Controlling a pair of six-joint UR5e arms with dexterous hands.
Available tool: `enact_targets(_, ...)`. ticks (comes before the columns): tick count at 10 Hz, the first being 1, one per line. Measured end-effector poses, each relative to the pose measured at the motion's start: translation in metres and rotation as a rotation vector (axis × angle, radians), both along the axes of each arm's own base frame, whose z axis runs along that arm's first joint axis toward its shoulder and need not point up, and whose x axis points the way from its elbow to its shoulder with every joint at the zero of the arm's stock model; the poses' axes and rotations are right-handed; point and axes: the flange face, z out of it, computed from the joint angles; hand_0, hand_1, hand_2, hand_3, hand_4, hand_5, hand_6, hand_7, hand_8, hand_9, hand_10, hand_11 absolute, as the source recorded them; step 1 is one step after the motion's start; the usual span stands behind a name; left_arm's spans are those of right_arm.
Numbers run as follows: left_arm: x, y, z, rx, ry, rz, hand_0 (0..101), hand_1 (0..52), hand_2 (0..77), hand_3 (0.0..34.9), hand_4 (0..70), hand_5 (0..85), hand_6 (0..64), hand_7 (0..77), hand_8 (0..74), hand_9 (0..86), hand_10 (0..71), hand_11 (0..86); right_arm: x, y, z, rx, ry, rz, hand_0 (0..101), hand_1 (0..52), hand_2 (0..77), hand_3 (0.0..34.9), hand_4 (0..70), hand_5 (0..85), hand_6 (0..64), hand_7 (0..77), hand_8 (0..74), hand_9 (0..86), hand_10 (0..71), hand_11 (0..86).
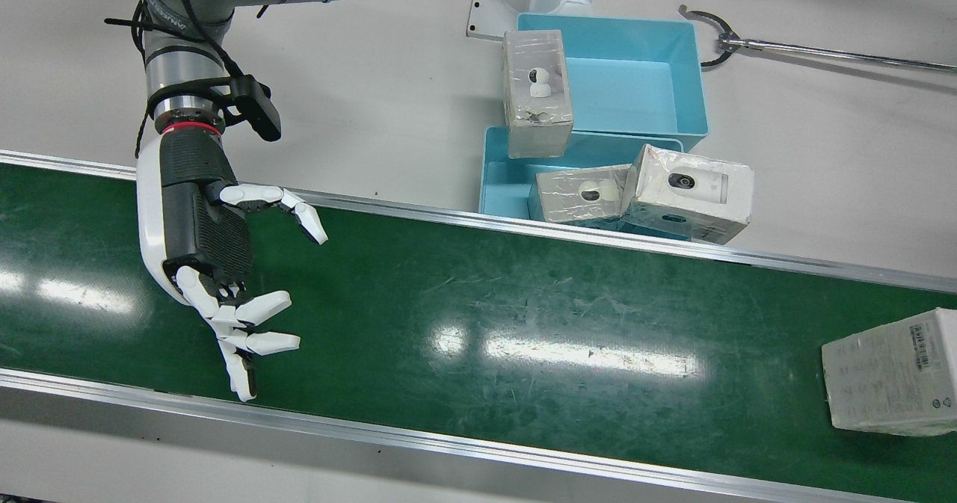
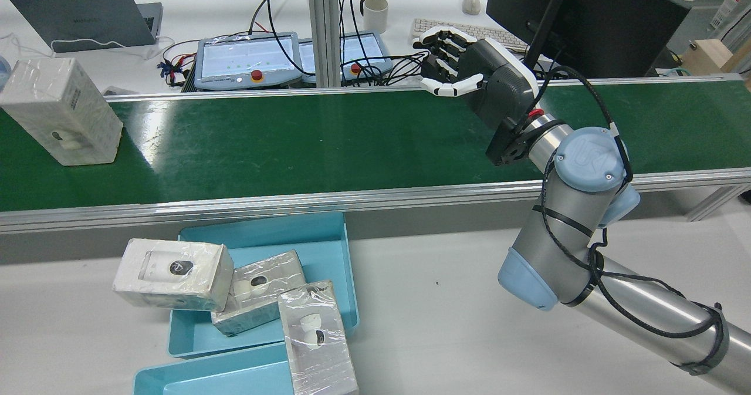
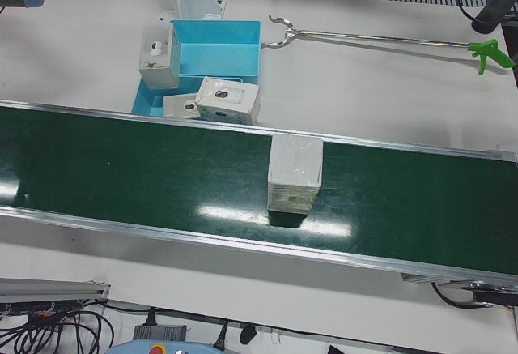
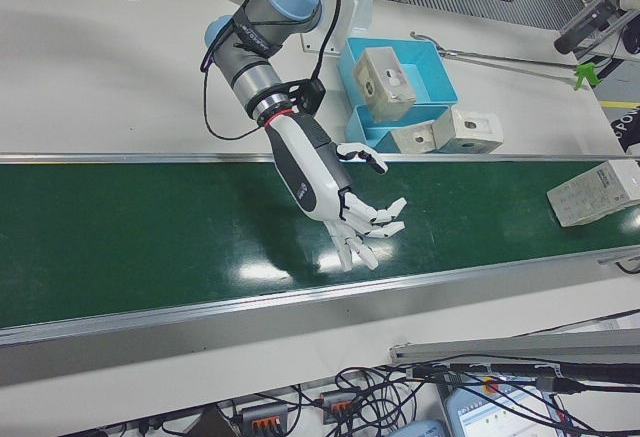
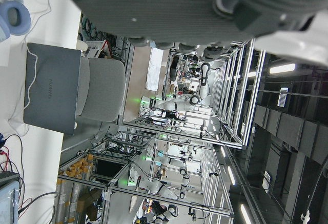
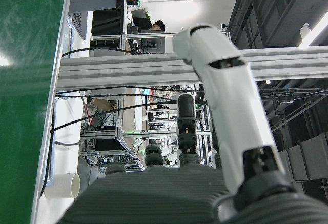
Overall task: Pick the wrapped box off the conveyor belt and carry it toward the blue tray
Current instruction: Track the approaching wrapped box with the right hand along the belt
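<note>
The wrapped box (image 1: 890, 372) stands on the green conveyor belt (image 1: 523, 316) at the far right of the front view; it also shows in the rear view (image 2: 61, 110), the left-front view (image 3: 295, 172) and the right-front view (image 4: 595, 194). My right hand (image 1: 224, 264) hovers over the belt far from the box, open and empty, fingers spread; it shows in the rear view (image 2: 469, 72) and the right-front view (image 4: 335, 192) too. Two blue trays (image 1: 635, 77) sit beside the belt. Of my left hand only the palm (image 5: 195, 3) shows; its fingers are hidden.
Three wrapped boxes rest in and on the trays: one (image 1: 537, 92) leaning on the back tray's rim, two (image 1: 688, 193) across the front tray (image 1: 499, 178). A long reacher tool (image 1: 807, 51) lies on the white table. Teach pendants (image 2: 246, 57) and a monitor (image 2: 587, 19) stand beyond the belt.
</note>
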Motion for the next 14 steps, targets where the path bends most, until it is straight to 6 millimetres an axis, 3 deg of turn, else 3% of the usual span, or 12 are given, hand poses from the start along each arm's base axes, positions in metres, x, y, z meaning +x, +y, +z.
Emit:
enact_targets(2, 0.0, 0.0, 0.0, 0.0, 0.0, 0.0, 0, 0.0, 0.5, 0.0, 0.0, 1.1, 0.0, 0.0, 0.0, 0.0, 0.5, 0.0, 0.002, 0.0, -0.005, 0.007, -0.011, 0.003, 55, 26.7, 34.9, 15.0, 21.3, 39.3, 8.7, 30.5, 2.2, 8.7, 0.0, 1.6)
enact_targets(6, 0.0, 0.0, 0.0, 0.0, 0.0, 0.0, 0, 0.0, 0.5, 0.0, 0.0, 1.1, 0.0, 0.5, 0.0, 0.0, 0.0, 0.0, -0.002, -0.001, -0.011, 0.015, -0.021, 0.002, 55, 25.1, 32.7, 14.5, 18.5, 39.3, 8.7, 31.1, 0.0, 8.2, 0.0, 1.6)
enact_targets(7, 0.0, 0.0, 0.0, 0.0, 0.0, 0.0, 0, 0.0, 0.5, 0.0, 0.0, 1.1, 0.0, 0.5, 0.0, 0.0, 0.0, 0.0, -0.006, -0.002, -0.017, 0.024, -0.029, -0.001, 50, 21.8, 30.0, 15.2, 18.5, 37.1, 8.7, 26.7, 0.0, 8.2, 0.0, 1.6)
enact_targets(8, 0.0, 0.0, 0.0, 0.0, 0.0, 0.0, 0, 0.0, 0.5, 0.0, 0.0, 1.1, 0.0, 0.5, 0.0, 0.0, 0.0, 0.0, -0.009, -0.003, -0.023, 0.032, -0.036, -0.004, 50, 13.1, 24.0, 15.2, 18.5, 37.1, 8.7, 27.8, 0.0, 8.2, 0.0, 1.6)
enact_targets(9, 0.0, 0.0, 0.0, 0.0, 0.0, 0.0, 0, 0.0, 0.5, 0.0, 0.0, 1.1, 0.0, 0.0, 0.0, 0.0, 0.0, 0.0, -0.011, -0.002, -0.027, 0.039, -0.041, -0.006, 39, 2.2, 4.4, 20.0, 18.5, 32.7, 4.9, 25.1, 0.0, 4.4, 0.0, 1.6)
enact_targets(10, 0.0, 0.0, 0.0, 0.0, 0.0, 0.0, 0, 0.0, 1.1, 0.0, 0.0, 1.1, 0.0, 0.0, 0.0, 0.0, 0.5, 0.0, -0.011, -0.002, -0.03, 0.043, -0.045, -0.009, 42, 9.8, 5.5, 22.5, 14.2, 30.5, 4.4, 25.1, 0.0, 4.4, 0.0, 1.6)
enact_targets(11, 0.0, 0.0, 0.0, 0.0, 0.0, 0.0, 0, 0.0, 1.1, 0.0, 0.0, 1.1, 0.0, 0.0, 0.0, 0.0, 0.0, 0.0, -0.012, -0.001, -0.031, 0.046, -0.046, -0.014, 42, 9.8, 5.5, 22.5, 14.2, 30.5, 4.4, 25.1, 0.0, 4.4, 0.0, 1.6)
enact_targets(12, 0.0, 0.0, 0.0, 0.0, 0.0, 0.0, 0, 0.0, 0.5, 0.0, 0.0, 1.1, 0.0, 0.0, 0.0, 0.0, 0.0, 0.0, -0.014, 0.0, -0.03, 0.045, -0.045, -0.017, 46, 14.2, 14.7, 24.1, 10.9, 32.2, 4.4, 25.6, 0.0, 4.4, 0.0, 1.6)
enact_targets(13, 0.0, 0.0, 0.0, 0.0, 0.0, 0.0, 0, 0.0, 0.5, 0.0, 0.0, 1.1, 0.0, 0.0, 0.0, 0.0, 0.0, 0.0, -0.014, 0.0, -0.03, 0.044, -0.046, -0.019, 48, 17.5, 22.4, 28.9, 10.9, 33.8, 4.4, 26.2, 0.0, 4.4, 0.0, 1.6)
enact_targets(14, 0.0, 0.0, 0.0, 0.0, 0.0, 0.0, 0, 0.0, 0.5, 0.0, 0.0, 1.1, 0.0, 0.0, 0.0, 0.0, 0.0, 0.0, -0.014, 0.0, -0.03, 0.045, -0.048, -0.018, 49, 17.5, 24.5, 27.4, 10.9, 33.8, 4.9, 26.2, 0.0, 4.4, 0.0, 1.6)
